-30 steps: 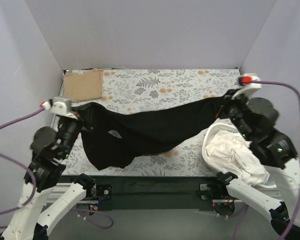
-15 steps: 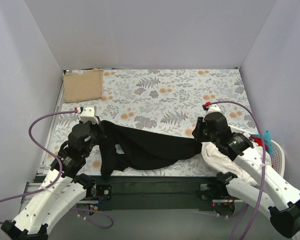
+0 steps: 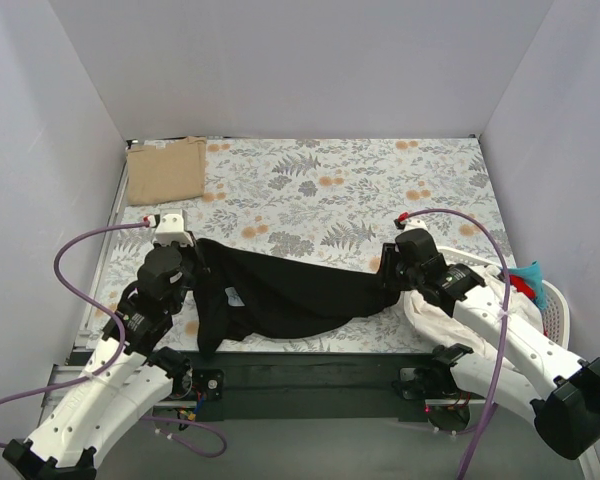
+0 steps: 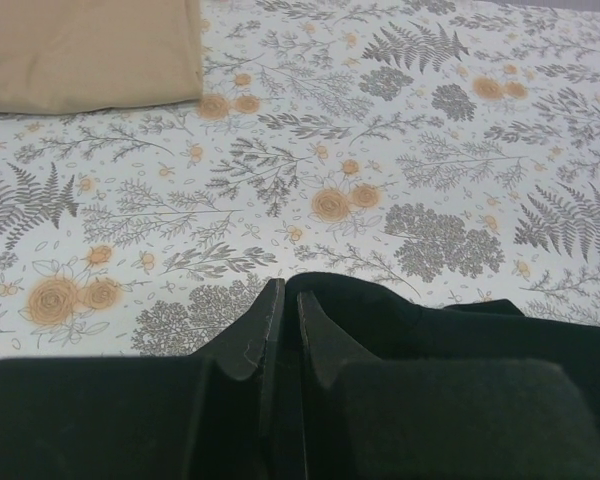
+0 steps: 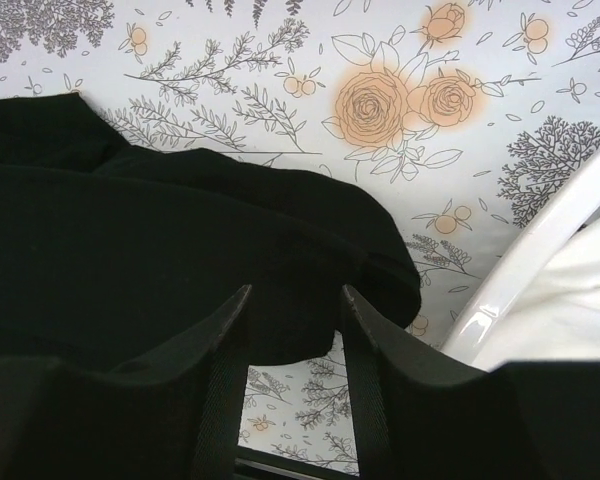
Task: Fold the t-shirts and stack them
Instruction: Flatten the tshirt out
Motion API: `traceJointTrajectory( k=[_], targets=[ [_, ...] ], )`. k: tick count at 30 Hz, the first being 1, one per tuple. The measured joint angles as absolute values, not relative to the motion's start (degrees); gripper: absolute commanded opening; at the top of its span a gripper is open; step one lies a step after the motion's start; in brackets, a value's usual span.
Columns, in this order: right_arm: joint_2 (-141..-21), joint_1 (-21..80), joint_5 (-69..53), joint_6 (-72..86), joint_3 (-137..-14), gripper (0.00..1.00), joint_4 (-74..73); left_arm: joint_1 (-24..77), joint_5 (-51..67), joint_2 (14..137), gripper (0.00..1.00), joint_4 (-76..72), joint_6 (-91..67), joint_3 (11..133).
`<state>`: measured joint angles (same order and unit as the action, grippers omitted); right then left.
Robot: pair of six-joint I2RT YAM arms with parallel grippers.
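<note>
The tan t-shirt [image 3: 166, 170] lies folded in the counter's [image 3: 380, 180] far left corner. Near the left edge, the left end effector [image 4: 283, 310] is pinched together on one end of the black t-shirt [image 3: 290, 295], which sprawls along the near edge. The right end effector [image 5: 292, 310] has its fingers apart over the shirt's other end, beside a white basket [image 5: 525, 255].

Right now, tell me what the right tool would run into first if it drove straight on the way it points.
The black t-shirt: its bunched end lies just off the tips of the right tool, so it would probably meet that fabric first, then the floral cloth beyond.
</note>
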<state>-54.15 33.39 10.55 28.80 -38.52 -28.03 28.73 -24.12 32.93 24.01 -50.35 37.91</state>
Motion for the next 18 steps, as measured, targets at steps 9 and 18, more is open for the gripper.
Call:
traceJointTrajectory(
  k=[9,18],
  targets=[
    [-57.0,33.4,12.5,29.4,-38.5,0.5,-28.0,28.7,-26.3,30.5,0.0,24.2,-50.6,37.9],
    [-62.4,33.4,13.0,27.5,-38.6,0.5,-25.7,28.7,-25.8,29.5,0.0,24.2,-50.6,37.9]
  ],
)
